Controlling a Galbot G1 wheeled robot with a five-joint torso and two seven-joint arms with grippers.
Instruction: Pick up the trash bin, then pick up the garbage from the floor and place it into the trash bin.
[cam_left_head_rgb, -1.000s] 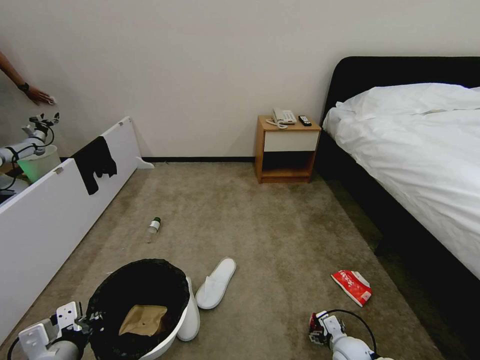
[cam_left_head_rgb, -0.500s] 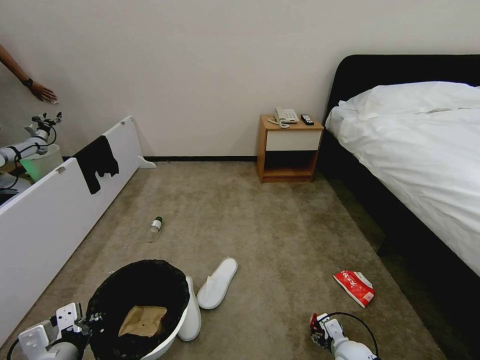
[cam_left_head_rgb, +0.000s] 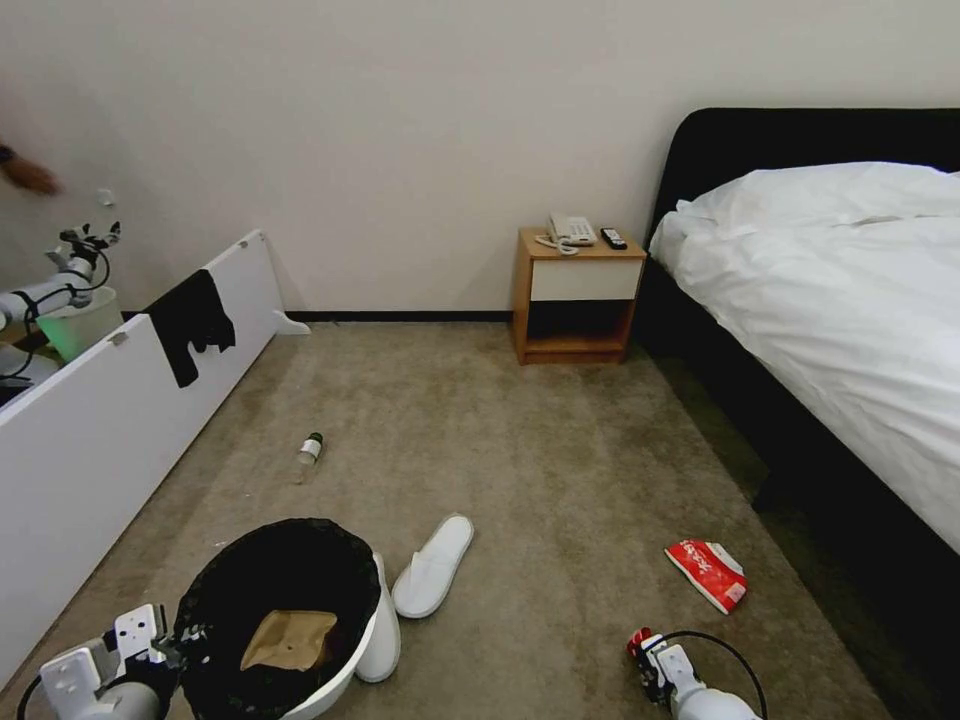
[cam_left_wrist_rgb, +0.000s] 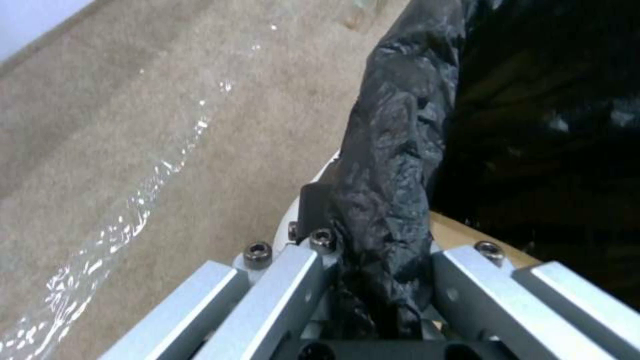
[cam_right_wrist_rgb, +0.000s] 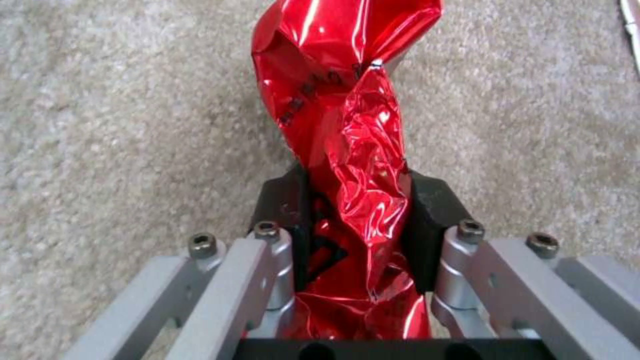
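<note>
Shiny red crinkly wrapper sat squeezed tight in the right pincer above the fuzzy carpet. Up close, the left pincer was clamped on the crumpled black bag at the rim of the round white trash bin. A brown paper bag lay inside, a white slipper beside it, a red snack packet near the bed.

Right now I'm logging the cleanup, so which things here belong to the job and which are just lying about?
Job:
trash bin, rim gripped by left hand
red wrapper in right hand
brown paper bag in the bin
red snack packet
small bottle
slippers

Lying about:
black cloth
nightstand
bed
</note>
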